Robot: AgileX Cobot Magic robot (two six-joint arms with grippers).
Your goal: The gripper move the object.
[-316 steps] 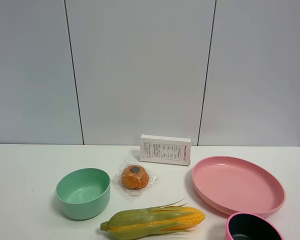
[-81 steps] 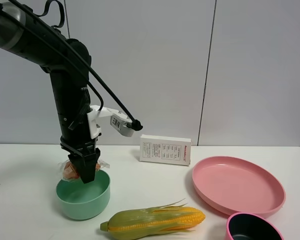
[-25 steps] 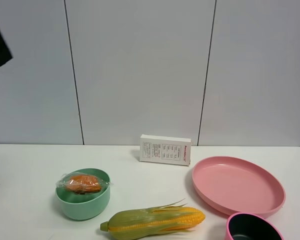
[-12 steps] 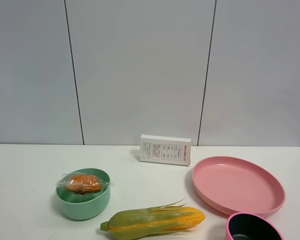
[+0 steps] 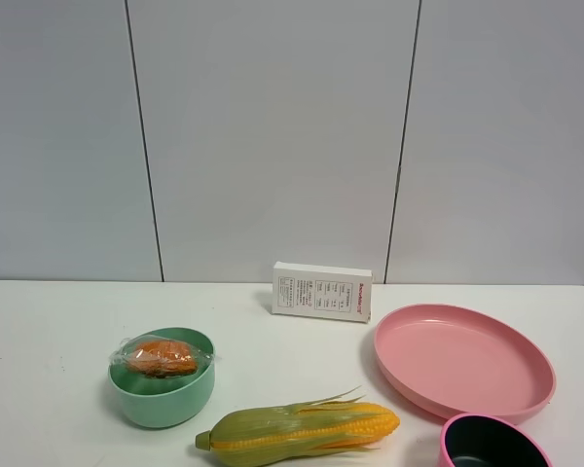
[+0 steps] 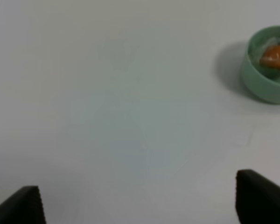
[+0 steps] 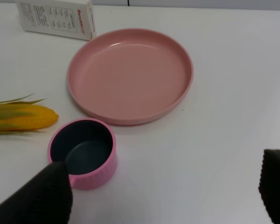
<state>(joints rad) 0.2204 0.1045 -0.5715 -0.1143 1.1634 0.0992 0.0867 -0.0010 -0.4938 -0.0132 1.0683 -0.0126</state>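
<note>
Left gripper (image 6: 140,200), jaws spread wide and empty, hangs above bare white table (image 6: 107,93), well apart from the green bowl (image 6: 263,81); only its two fingertips show in the left wrist view. Right gripper (image 7: 163,196), likewise parted and holding nothing, hangs over the table's front right corner near the pink cup (image 7: 82,151) and the pink plate (image 7: 130,74). The wrapped orange bun (image 5: 162,356) lies inside the green bowl toward the front left of the table, its clear film resting on the rim. The corn cob (image 5: 297,431) lies at the front edge; the white printed box (image 5: 322,290) stands at the back edge.

Step in hand: judged as retreat after release; the transfer looks complete, and nothing further appears required beyond parking the arms.

Against the earlier frames: the bun has left the open table beside the bowl, and the arm has cleared the high view.
</note>
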